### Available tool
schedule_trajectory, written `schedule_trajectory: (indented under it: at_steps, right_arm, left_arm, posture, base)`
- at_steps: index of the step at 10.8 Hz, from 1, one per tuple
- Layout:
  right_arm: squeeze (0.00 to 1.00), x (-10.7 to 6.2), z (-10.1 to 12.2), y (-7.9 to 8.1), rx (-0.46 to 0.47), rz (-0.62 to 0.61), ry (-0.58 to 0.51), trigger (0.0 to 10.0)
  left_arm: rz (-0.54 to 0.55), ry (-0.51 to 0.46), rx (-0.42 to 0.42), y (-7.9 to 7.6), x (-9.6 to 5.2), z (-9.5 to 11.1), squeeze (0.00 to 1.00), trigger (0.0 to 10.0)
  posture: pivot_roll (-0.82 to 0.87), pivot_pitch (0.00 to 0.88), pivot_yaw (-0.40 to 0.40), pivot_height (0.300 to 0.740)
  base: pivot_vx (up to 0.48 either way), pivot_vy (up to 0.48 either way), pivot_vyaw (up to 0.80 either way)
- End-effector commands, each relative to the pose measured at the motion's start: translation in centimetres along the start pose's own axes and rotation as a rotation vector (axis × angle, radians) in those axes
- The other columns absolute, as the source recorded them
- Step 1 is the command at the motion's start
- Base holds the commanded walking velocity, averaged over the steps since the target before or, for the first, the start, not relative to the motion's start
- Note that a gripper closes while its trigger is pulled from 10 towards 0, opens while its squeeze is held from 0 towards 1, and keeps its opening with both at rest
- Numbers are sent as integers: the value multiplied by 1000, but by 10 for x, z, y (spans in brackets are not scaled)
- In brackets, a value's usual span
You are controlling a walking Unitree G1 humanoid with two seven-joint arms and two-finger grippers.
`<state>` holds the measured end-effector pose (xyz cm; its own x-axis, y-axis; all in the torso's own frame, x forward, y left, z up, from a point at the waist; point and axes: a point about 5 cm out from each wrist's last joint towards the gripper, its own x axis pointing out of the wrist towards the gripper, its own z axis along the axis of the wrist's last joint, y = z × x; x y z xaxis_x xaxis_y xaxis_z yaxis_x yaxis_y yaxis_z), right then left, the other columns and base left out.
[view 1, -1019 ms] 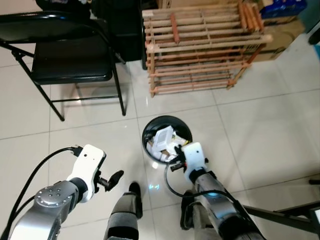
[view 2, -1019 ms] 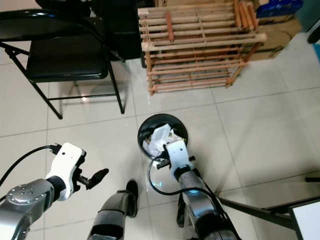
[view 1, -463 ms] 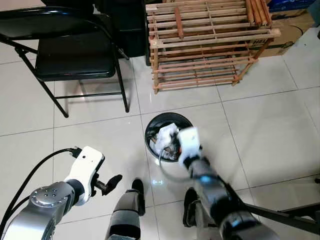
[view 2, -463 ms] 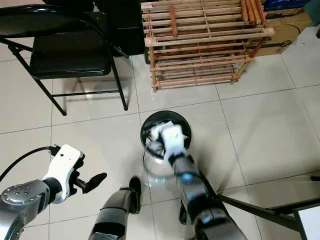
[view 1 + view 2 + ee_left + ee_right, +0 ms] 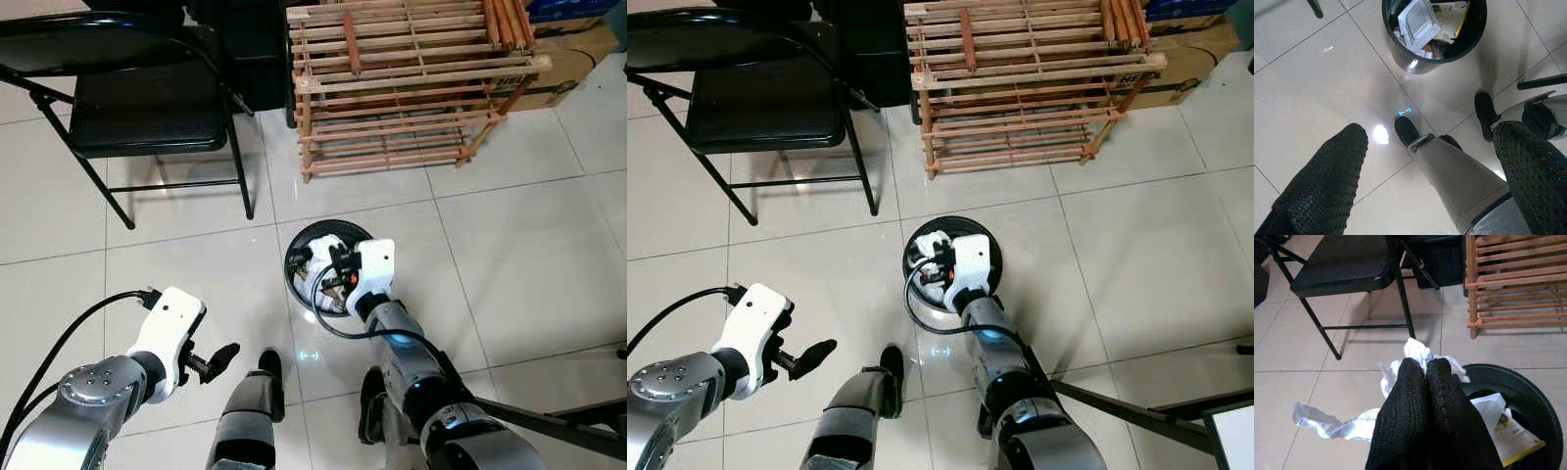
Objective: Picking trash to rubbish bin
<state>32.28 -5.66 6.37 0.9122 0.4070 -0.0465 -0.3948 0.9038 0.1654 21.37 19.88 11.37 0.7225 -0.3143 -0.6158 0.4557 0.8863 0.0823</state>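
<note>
Right gripper (image 5: pixel 1426 369) pinches white tissue (image 5: pixel 1359 423) above the bin (image 5: pixel 1533 396)

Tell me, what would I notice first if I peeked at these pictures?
First, the round black rubbish bin on the pale tiled floor, stuffed with white and yellow trash. The right gripper hangs just over its rim, its fingers pinched shut on a crumpled white tissue that trails out sideways. Behind the bin stand a wooden rack and a black folding chair, while the left gripper waits open beside the robot's leg.
</note>
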Motion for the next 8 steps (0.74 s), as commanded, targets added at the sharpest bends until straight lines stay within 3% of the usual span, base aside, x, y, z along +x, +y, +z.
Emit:
schedule_trajectory:
  at_steps: [1,3,5,6,8]
  right_arm:
    - [0,-7,-18,9,51,17,58,10000]
    - [0,-15,-34,12,40,17,131,10000]
    - [0,-15,-35,11,43,1,139,10000]
    - [1000,-14,-34,11,57,1,136,10000]
    - [1000,-13,-33,13,53,2,127,10000]
  left_arm:
    - [-18,26,-7,-3,-1,-7,0,10000]
    - [-22,24,-6,-4,0,-6,0,10000]
    - [-22,31,-3,-3,-2,-8,0,10000]
    - [-23,33,-1,-3,-3,-8,0,10000]
    - [-25,33,3,-3,-3,-7,0,10000]
  posture:
    - [442,455,19,740]
    - [446,460,20,740]
    - [450,465,23,740]
    - [450,467,25,740]
    - [451,468,29,740]
  base:
    - [0,0,0]
    - [0,0,0]
    - [0,0,0]
    - [0,0,0]
    - [0,0,0]
